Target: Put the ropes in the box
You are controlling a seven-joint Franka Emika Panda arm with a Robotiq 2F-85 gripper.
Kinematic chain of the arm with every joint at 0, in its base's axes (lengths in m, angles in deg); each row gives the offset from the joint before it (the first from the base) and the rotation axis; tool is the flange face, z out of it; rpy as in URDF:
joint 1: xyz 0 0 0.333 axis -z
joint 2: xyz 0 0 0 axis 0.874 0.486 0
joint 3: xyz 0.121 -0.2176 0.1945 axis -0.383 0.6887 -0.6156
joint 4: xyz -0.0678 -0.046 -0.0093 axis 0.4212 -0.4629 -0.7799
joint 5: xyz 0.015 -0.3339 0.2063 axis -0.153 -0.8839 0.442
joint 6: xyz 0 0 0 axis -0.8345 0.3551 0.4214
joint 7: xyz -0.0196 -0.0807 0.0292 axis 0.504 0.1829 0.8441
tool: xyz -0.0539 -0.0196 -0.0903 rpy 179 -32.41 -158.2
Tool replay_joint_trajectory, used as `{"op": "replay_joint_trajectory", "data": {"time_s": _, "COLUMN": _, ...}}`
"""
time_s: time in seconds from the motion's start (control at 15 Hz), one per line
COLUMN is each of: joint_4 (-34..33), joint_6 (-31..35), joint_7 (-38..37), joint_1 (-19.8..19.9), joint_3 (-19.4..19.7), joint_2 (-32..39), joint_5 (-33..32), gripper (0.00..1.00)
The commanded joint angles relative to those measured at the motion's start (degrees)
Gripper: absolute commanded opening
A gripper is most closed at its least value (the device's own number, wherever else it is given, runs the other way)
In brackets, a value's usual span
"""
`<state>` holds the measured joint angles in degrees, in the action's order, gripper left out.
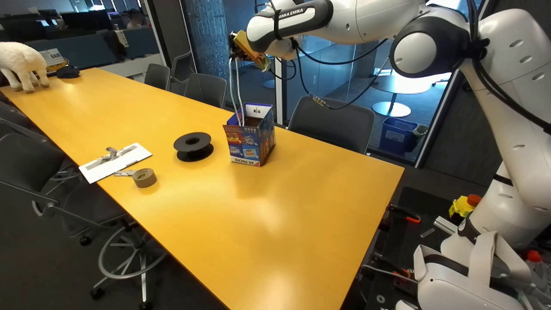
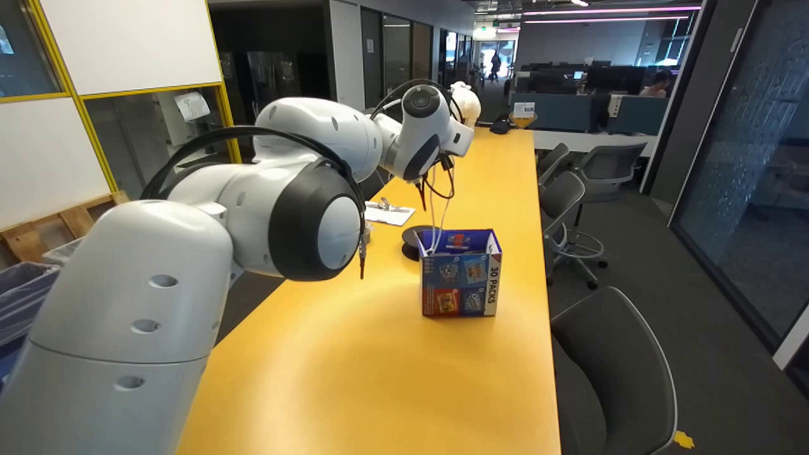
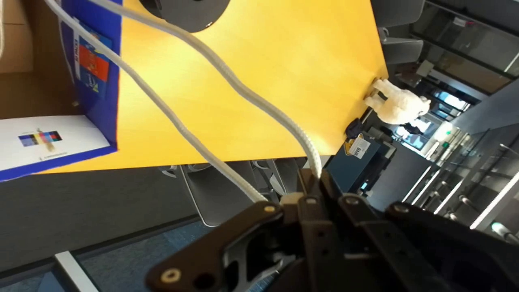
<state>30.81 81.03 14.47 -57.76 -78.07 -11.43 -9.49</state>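
rope (image 3: 253,97), white shading to pale grey and finely braided, hangs in two slender strands from the gripper (image 3: 318,184) into one cardboard box (image 1: 243,146); the strands run apart from each other, bending gently, and whether they are one looped rope or two cannot be told; the jaws stand almost together, rope pinched between them, above the box; in both exterior views the lower lengths pass inside the rim, while a further bit of pale strand shows within the box at the left edge of the wrist view; counted on the yellow table (image 1: 258,224): one box, upright, printed in blue and red and marked "30 packs"; one black spool (image 1: 193,148), near the box; one white clipboard (image 1: 120,160) with a metal clip; one roll of brown tape (image 1: 144,178), near the clipboard, with one silvery item (image 1: 124,173), too small to identify, beside it; and at the far end, one white stuffed animal (image 1: 21,62), near one dark item (image 1: 68,72); one robot arm (image 1: 379,21) reaches over the table.
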Motion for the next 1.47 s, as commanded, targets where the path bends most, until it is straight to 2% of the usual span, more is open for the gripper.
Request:
{"op": "replay_joint_trajectory", "data": {"time_s": 0.0, "joint_4": -5.37, "joint_6": -1.33, "joint_7": -1.05, "joint_1": -0.49, "joint_3": 1.26, "joint_2": 4.69, "joint_5": -2.55, "gripper": 0.06}}
{"op": "replay_joint_trajectory", "data": {"time_s": 0.27, "joint_4": -8.28, "joint_6": -3.48, "joint_7": -1.27, "joint_1": -0.06, "joint_3": 1.92, "joint_2": 8.71, "joint_5": -4.22, "gripper": 0.06}}
{"op": "replay_joint_trajectory", "data": {"time_s": 0.6, "joint_4": -12.86, "joint_6": -9.34, "joint_7": -1.39, "joint_1": 1.21, "joint_3": 2.84, "joint_2": 12.75, "joint_5": -5.58, "gripper": 0.06}}
{"op": "replay_joint_trajectory", "data": {"time_s": 0.67, "joint_4": -13.70, "joint_6": -10.94, "joint_7": -1.36, "joint_1": 1.47, "joint_3": 2.92, "joint_2": 13.38, "joint_5": -5.91, "gripper": 0.31}}
{"op": "replay_joint_trajectory", "data": {"time_s": 0.8, "joint_4": -15.56, "joint_6": -14.41, "joint_7": -1.11, "joint_1": 2.12, "joint_3": 3.05, "joint_2": 14.59, "joint_5": -6.85, "gripper": 0.35}}
{"op": "replay_joint_trajectory", "data": {"time_s": 1.07, "joint_4": -18.60, "joint_6": -21.09, "joint_7": -0.06, "joint_1": 3.50, "joint_3": 2.76, "joint_2": 16.25, "joint_5": -8.62, "gripper": 0.65}}
{"op": "replay_joint_trajectory", "data": {"time_s": 1.33, "joint_4": -14.63, "joint_6": -36.50, "joint_7": 6.69, "joint_1": 3.90, "joint_3": 2.43, "joint_2": 11.90, "joint_5": -11.99, "gripper": 0.95}}
{"op": "replay_joint_trajectory", "data": {"time_s": 1.4, "joint_4": -13.56, "joint_6": -39.60, "joint_7": 8.23, "joint_1": 3.82, "joint_3": 2.51, "joint_2": 10.79, "joint_5": -12.67, "gripper": 0.99}}
